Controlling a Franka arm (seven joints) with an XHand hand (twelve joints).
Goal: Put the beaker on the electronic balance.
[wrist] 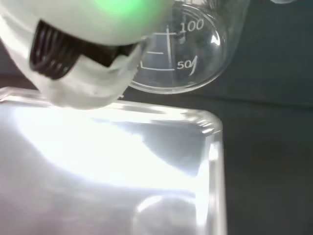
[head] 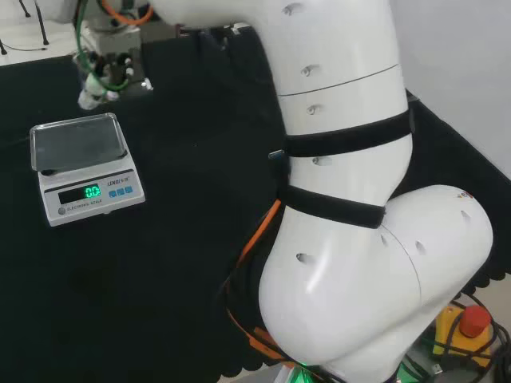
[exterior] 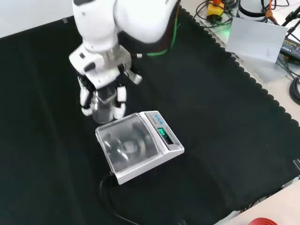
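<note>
In the front view the hand [exterior: 101, 89] hangs just behind the electronic balance [exterior: 138, 145], its fingers curled round a clear glass beaker [exterior: 103, 107]. The beaker's base is close above the cloth, beside the balance's far edge. The wrist view has the beaker [wrist: 183, 54] with printed scale marks held just past the rim of the shiny steel pan [wrist: 117, 171], and a blurred white part of the hand [wrist: 83, 54] in front. In the head view the hand [head: 108, 68] is beyond the balance [head: 86, 167], whose pan is bare and whose green display is lit.
The balance's black cable [exterior: 110, 197] loops over the cloth near the front edge in the front view. The arm's big white links [head: 359, 199] take up the right of the head view. A red emergency stop button [head: 473, 321] sits on the bench beside the cloth.
</note>
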